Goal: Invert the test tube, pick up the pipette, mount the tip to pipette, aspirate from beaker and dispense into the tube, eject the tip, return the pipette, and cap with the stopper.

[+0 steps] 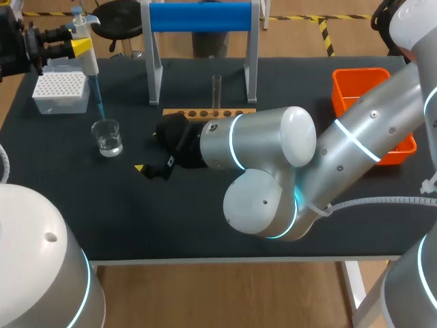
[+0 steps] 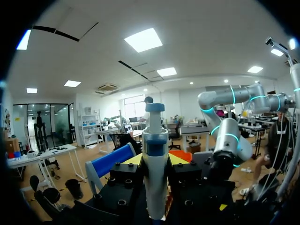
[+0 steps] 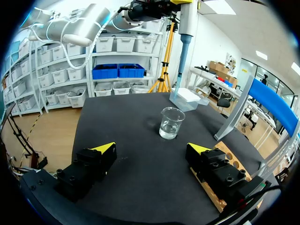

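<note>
one each: pipette [image 1: 87, 51], beaker [image 1: 108, 137], test tube [image 1: 216, 92], tip box [image 1: 61, 92]

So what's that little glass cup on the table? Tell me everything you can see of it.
It is a small beaker of clear glass, standing upright on the black table near the white tip box. A little clear liquid sits in its bottom. The pipette, held by the left gripper, points down over it; whether its tip dips in I cannot tell.
</note>
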Controlling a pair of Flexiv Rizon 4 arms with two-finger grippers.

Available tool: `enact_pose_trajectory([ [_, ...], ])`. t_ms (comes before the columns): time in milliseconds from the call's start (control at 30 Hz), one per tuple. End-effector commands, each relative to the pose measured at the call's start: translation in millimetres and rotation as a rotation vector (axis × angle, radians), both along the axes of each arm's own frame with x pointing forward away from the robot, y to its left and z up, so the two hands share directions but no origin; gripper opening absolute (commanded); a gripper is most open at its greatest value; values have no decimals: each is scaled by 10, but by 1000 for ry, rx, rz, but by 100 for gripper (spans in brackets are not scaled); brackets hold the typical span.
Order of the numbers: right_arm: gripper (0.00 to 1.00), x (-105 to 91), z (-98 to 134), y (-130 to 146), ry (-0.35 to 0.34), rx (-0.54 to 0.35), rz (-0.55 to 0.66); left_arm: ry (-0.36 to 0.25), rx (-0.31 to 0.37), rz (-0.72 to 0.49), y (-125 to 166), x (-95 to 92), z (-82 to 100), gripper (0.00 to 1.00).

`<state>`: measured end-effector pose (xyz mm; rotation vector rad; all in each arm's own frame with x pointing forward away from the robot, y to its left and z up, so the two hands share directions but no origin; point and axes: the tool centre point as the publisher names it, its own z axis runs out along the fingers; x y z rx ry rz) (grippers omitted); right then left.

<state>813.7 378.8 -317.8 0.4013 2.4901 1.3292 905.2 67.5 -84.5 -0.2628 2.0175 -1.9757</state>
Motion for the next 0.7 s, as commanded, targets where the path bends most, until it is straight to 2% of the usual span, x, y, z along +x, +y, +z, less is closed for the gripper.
enact_pose_trajectory([
  [33, 100, -8, -4, 1, -1, 0, -2, -5, -3, -10, 55, 29, -39, 0],
  [700, 100, -8, -4, 1, -1, 0, -2, -10, 11, -23, 96, 206, -243, 0],
])
